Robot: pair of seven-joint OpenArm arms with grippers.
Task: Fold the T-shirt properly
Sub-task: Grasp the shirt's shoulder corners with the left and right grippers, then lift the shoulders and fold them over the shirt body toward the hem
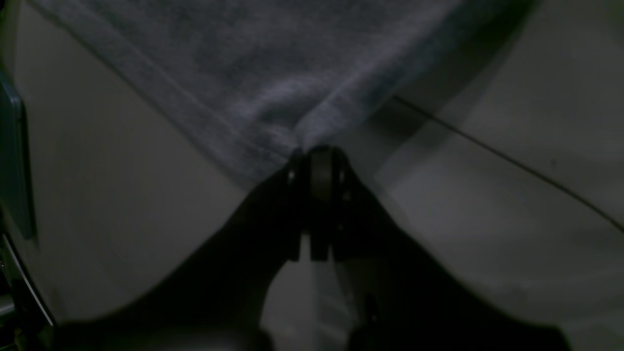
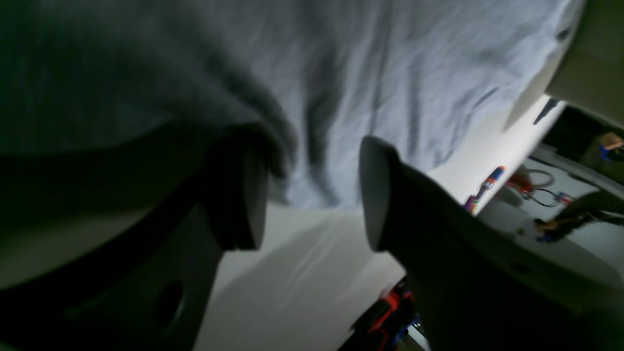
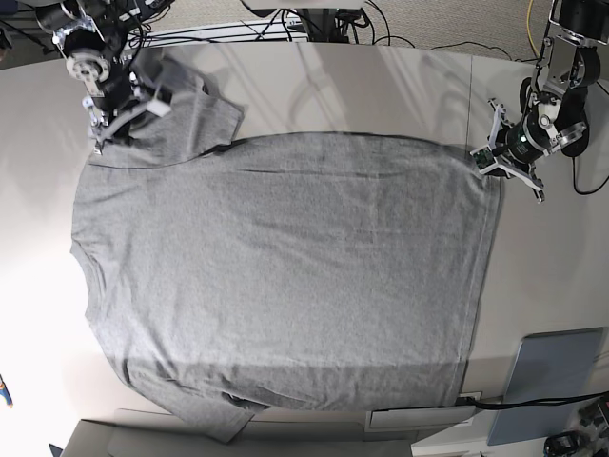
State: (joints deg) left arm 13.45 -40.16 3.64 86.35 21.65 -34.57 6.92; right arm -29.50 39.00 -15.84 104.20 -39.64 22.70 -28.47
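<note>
cloth first — my left gripper (image 1: pixel 319 165) is pinched tight on the hem corner of the t-shirt (image 3: pixel 285 286), fabric bunching up into the jaws, a grip i judge is meant for drawing that edge over into a fold. my right gripper (image 2: pixel 312 195) stands wide apart at the sleeve, cloth draped against one finger, clamped on nothing. beyond, the t-shirt lies spread flat across the desk (image 3: pixel 381 86), plain side up — the blue-grey pad (image 3: pixel 552 381) sits well apart.
</note>
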